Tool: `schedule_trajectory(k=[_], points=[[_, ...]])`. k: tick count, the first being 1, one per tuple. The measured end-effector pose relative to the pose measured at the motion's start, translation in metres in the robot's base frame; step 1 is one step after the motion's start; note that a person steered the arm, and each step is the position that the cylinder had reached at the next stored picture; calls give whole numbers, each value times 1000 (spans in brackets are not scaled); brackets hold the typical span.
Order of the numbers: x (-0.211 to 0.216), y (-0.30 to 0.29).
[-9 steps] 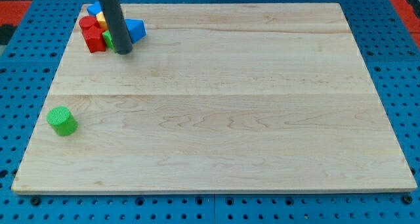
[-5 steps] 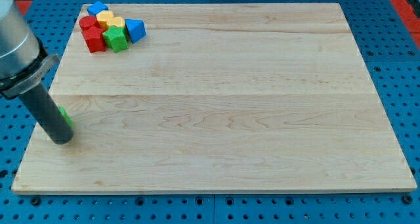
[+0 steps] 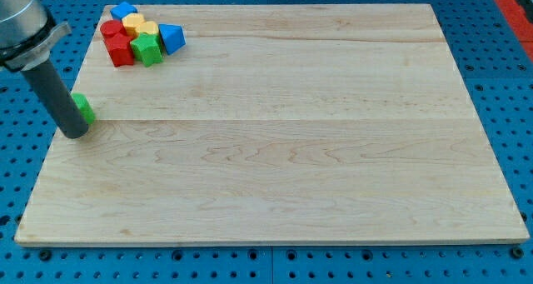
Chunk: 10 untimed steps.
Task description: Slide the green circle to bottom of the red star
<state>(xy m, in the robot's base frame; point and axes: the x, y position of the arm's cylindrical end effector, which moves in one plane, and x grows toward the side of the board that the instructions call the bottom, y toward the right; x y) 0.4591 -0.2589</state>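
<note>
**Pushing the green circle up the board**

Pushing is the only thing my tip (image 3: 75, 134) can do, because the rod has no jaws at all, so there is nothing to spread or pinch. My tip sits on the board (image 3: 291, 151) near the view's left edge. It touches the green circle (image 3: 84, 107), and the rod hides most of it. Only a small green bit shows on the rod's right side.

The red star (image 3: 122, 51) is higher up, near the view's top left. It sits in a tight bunch with a red block (image 3: 111, 30), a green block (image 3: 148, 49), a yellow block (image 3: 140, 25), a blue triangle (image 3: 172, 37) and a blue block (image 3: 123, 11). The circle is below the star and a bit to the left, with bare wood between them.

I think the circle is light and hard (like a little wooden toy). It should slide easily on the smooth wood. It is round, so it can roll off to one side if I push it off-centre. The best place to push is the middle of its lower left side, aiming up and a bit right. I should go slowly near the star so I do not bump the bunch.
</note>
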Motion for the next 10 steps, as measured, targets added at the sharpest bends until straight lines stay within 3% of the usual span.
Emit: schedule_trajectory(k=[4, 7, 10], points=[[-10, -1], [-40, -46], [-101, 19]])
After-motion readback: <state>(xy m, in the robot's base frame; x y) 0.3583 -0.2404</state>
